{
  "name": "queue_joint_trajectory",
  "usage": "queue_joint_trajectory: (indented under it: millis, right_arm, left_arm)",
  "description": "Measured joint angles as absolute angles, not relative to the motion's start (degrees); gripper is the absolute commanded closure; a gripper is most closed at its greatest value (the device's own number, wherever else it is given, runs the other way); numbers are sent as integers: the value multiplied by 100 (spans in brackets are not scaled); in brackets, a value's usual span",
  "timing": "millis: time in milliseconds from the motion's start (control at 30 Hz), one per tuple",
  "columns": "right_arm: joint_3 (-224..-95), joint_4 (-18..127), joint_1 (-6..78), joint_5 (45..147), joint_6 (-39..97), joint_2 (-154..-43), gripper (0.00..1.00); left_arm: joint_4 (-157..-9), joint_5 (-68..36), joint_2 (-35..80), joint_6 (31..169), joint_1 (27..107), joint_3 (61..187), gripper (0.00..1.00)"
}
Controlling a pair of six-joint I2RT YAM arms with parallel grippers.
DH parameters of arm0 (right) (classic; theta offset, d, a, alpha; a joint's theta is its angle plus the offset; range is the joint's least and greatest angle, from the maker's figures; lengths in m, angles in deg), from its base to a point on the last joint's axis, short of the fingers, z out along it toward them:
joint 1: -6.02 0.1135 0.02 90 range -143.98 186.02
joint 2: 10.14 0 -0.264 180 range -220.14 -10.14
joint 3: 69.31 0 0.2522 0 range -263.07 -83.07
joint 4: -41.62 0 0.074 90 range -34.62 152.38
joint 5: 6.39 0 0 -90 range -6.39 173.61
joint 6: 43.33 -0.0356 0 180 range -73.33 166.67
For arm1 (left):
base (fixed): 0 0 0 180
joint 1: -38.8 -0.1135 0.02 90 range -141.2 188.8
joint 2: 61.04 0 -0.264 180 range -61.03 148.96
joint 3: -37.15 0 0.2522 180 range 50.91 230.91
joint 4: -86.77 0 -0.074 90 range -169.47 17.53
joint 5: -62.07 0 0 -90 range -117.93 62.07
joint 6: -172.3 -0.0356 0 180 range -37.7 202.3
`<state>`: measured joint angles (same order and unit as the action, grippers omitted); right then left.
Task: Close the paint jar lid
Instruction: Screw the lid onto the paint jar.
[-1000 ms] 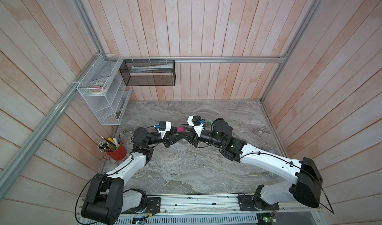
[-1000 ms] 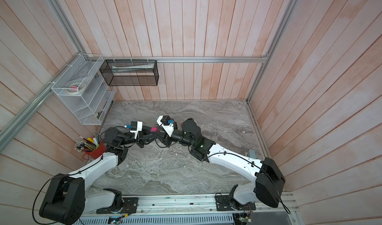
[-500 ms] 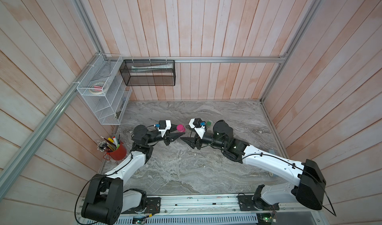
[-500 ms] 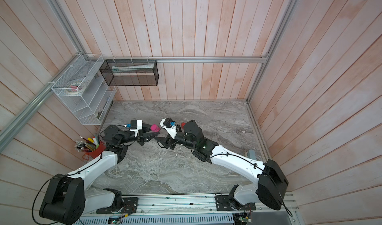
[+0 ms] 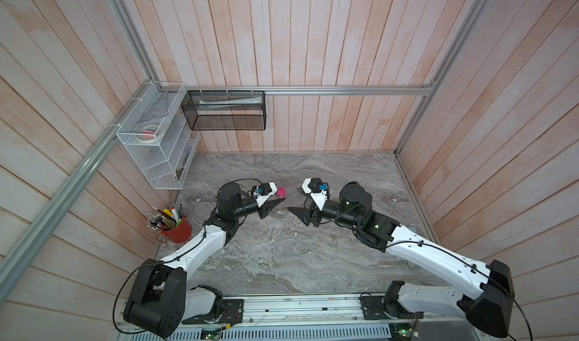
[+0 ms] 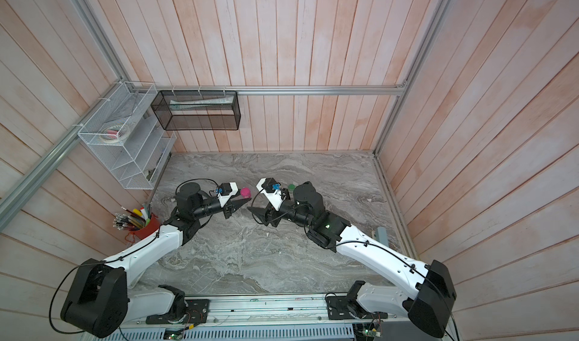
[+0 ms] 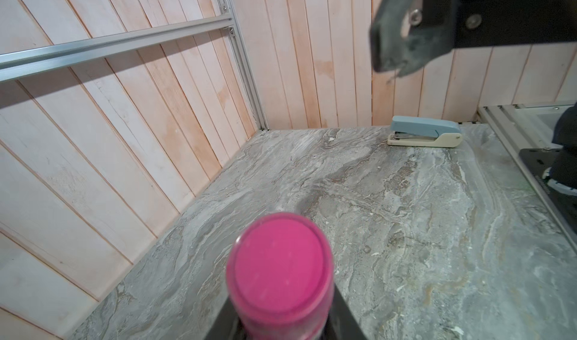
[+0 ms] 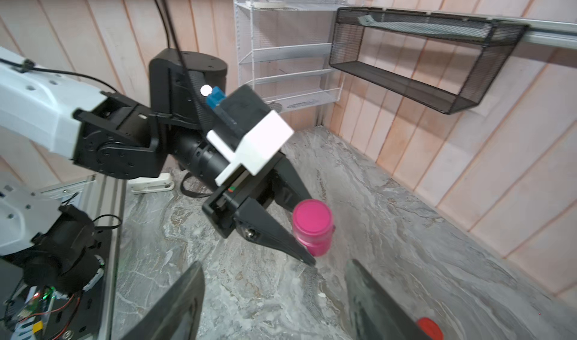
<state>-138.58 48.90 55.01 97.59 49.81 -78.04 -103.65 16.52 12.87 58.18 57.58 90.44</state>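
The pink paint jar (image 5: 281, 192) (image 6: 246, 193) stands between the fingers of my left gripper (image 5: 279, 199), which is shut on its body. Its pink lid (image 7: 279, 266) (image 8: 312, 216) sits on top of the jar. The jar is held well above the marble table (image 5: 282, 255). My right gripper (image 5: 296, 202) (image 8: 274, 304) is open and empty, a short way to the right of the jar. One of its fingers (image 7: 406, 41) shows in the left wrist view.
A blue and cream stapler (image 7: 424, 135) lies by the right wall. A small green jar (image 6: 291, 187) sits behind the right wrist, and a red cap (image 8: 431, 327) lies near the right fingers. A red pen cup (image 5: 175, 228), a white wire rack (image 5: 156, 135) and a black mesh basket (image 5: 225, 110) line the left and back walls.
My right gripper was at the jar's lid a second ago; it has opened, let go and drawn back to the right. The left gripper has kept its hold on the jar.
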Motion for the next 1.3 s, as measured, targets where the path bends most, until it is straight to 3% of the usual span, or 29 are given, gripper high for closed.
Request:
queue_joint_trajectory:
  millis: [367,600,1300]
  right_arm:
    - [-14533,5577,5243,9615,4826,-8464,28]
    - [-14791,5872,5383,9742,4922,-8552,38]
    - [-15438,6171,5339,9750,5304,-9485,46]
  left_arm:
    - [-10127,878,1276,5291,6010,9040,67]
    - [-10101,669,1276,5184,6016,9040,67]
    - [-9981,959,1128,5096,6036,9040,67]
